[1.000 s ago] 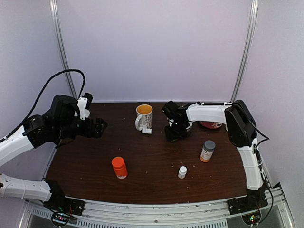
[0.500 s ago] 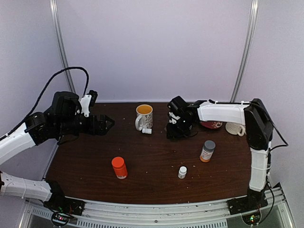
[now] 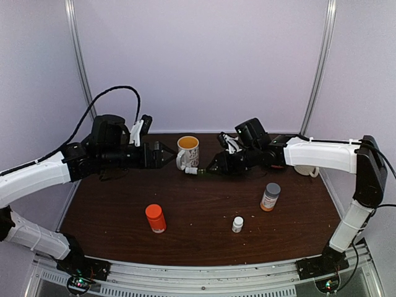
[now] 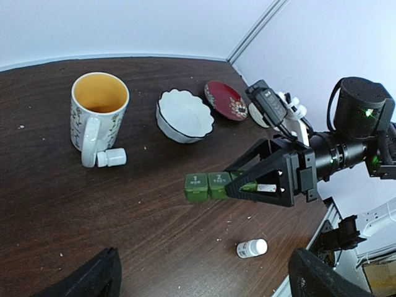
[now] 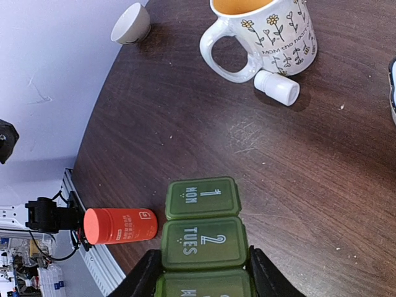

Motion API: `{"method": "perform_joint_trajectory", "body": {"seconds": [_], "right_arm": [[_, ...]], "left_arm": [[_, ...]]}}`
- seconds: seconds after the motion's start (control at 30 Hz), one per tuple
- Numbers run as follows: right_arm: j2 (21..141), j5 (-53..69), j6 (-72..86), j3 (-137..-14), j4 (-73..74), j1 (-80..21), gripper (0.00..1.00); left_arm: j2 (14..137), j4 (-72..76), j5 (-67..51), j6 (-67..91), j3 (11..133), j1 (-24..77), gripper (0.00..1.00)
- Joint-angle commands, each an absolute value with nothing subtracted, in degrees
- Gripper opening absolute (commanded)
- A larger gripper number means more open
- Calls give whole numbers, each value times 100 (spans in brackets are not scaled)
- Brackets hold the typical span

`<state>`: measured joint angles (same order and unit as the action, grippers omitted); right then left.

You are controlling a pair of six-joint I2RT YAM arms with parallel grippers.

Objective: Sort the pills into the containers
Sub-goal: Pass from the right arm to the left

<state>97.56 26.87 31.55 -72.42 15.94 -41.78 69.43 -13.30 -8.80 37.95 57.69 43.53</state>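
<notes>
Over the table, the arms face each other near the mug. The left gripper is wide open with nothing in it. The right gripper is clamped on one end of the pill box, which looks lifted off the wood. The box's long axis runs straight out of the jaws toward the left gripper, MON end first. So imo the left arm just has to reach straight ahead.
</notes>
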Motion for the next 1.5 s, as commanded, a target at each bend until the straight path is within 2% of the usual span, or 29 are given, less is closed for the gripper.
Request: {"method": "perform_joint_trajectory", "body": {"seconds": [0.0, 0.3, 0.47, 0.63, 0.87, 1.13, 1.4, 1.47], "right_arm": [[9472, 2998, 3446, -7084, 1198, -4210, 45], [8863, 3241, 4182, -6689, 254, -4231, 45], [8615, 2811, 3744, -6704, 568, -4386, 45], [8247, 2724, 3637, -6414, 74, -4589, 45], [7986, 2256, 3051, -6255, -295, -4870, 45], [7981, 1771, 2566, -6245, -542, -5081, 45], [8338, 1696, 2338, -6531, -550, -5185, 46], [8426, 1716, 2337, -6533, -676, -5194, 46]], "left_arm": [[7047, -600, -1228, 4137, 5949, 4323, 98], [7185, 459, -1446, 4886, 5608, 4311, 97], [7433, 407, -1447, 5261, 5625, 4212, 97], [7584, 490, -1367, 5730, 5661, 4201, 98], [7873, 1331, -1973, 7430, 5712, 4200, 98], [8016, 943, -2306, 8818, 5882, 4197, 98], [8031, 1330, -2470, 9208, 5740, 4199, 85], [7973, 1389, -2373, 9244, 5669, 4195, 78]]}}
